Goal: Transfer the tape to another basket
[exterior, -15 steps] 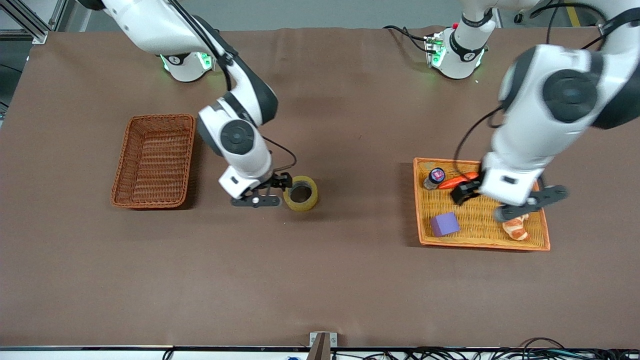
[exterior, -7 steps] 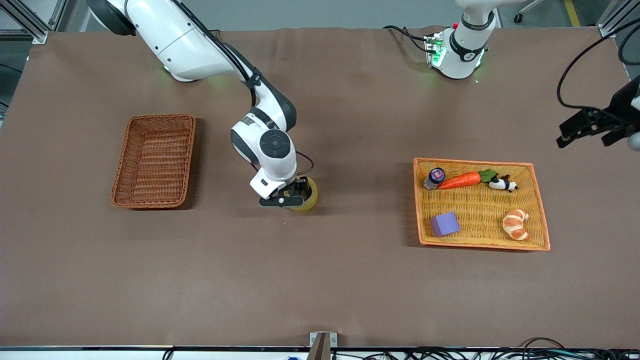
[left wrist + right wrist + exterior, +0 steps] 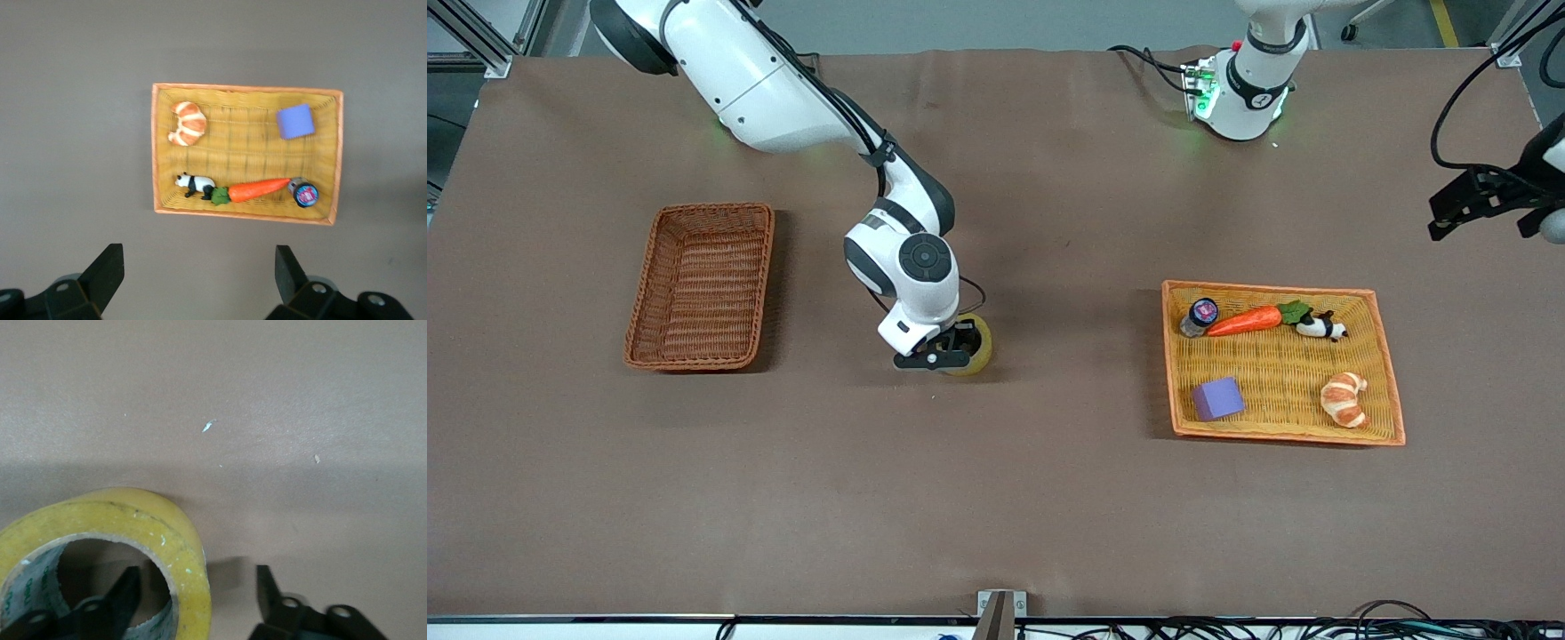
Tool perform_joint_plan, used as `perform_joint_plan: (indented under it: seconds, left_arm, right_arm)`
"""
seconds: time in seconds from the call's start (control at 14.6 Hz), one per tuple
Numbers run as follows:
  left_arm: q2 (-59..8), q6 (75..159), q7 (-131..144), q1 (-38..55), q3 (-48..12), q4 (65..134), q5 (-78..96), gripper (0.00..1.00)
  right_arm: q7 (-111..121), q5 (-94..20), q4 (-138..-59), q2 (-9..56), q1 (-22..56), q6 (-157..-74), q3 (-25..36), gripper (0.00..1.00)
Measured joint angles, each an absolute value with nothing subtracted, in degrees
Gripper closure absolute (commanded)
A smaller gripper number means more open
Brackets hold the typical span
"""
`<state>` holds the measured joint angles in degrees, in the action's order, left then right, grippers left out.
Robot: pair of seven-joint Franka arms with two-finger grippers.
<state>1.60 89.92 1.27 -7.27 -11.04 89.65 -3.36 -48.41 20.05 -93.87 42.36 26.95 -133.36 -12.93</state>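
The tape [image 3: 971, 346] lies flat on the brown tabletop [image 3: 996, 498], roughly midway between the two woven containers, with the right end effector [image 3: 941, 348] down on it. In the right wrist view the end effector [image 3: 197, 590] is spread, one finger [image 3: 113, 597] dipping inside the roll's hole and the other [image 3: 270, 590] outside, so the yellow wall of the tape [image 3: 160, 533] stands between them; the fingers do not press it. From the front the wrist and finger block cover a good part of the roll, leaving only its edge toward the left arm's end showing.

The reddish-brown basket [image 3: 701, 286] sits toward the right arm's end of the tabletop, well apart from the tape. Toward the left arm's end lies the orange-yellow tray [image 3: 1391, 391], holding a purple block [image 3: 1217, 398], a croissant [image 3: 1344, 399], a carrot [image 3: 1245, 321], a small panda figure [image 3: 1319, 326] and a little bottle [image 3: 1199, 316].

The left end effector [image 3: 1485, 203] hangs high at the edge of the front view, partly cut off. Its wrist view looks down on the tray [image 3: 160, 153] and shows the end effector [image 3: 200, 277] released, fingers wide apart
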Motion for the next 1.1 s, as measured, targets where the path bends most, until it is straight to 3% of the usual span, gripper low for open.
perform_joint_plan:
  seconds: [0.14, 0.41, 0.62, 0.82, 1.1]
  left_arm:
    - [1.9, 88.9, 5.1, -3.9, -10.3, 90.2, -2.9, 0.0]
    - [2.8, 87.9, 8.9, -1.0, -7.9, 91.5, -1.3, 0.0]
    - [3.0, 87.9, 8.8, -1.3, -7.4, 92.1, -0.8, 0.0]
    - [3.0, 87.9, 8.8, -1.3, -7.4, 92.3, 1.0, 0.0]
    - [3.0, 88.0, 7.0, -1.7, -7.3, 92.4, 2.2, 0.0]
  right_arm:
    - [-50.0, 20.2, -93.6, 42.4, 26.9, -133.4, -12.9, 0.99]
    - [-52.9, 20.2, -93.2, 42.3, 26.9, -132.8, -12.9, 1.0]
    - [-53.4, 20.2, -91.3, 41.1, 26.4, -127.1, -12.9, 1.0]
    - [-52.2, 19.7, -89.8, 34.4, 22.9, -117.6, -13.8, 1.0]
    - [-36.5, 13.3, -91.7, 21.1, 12.4, -106.5, -14.5, 1.0]
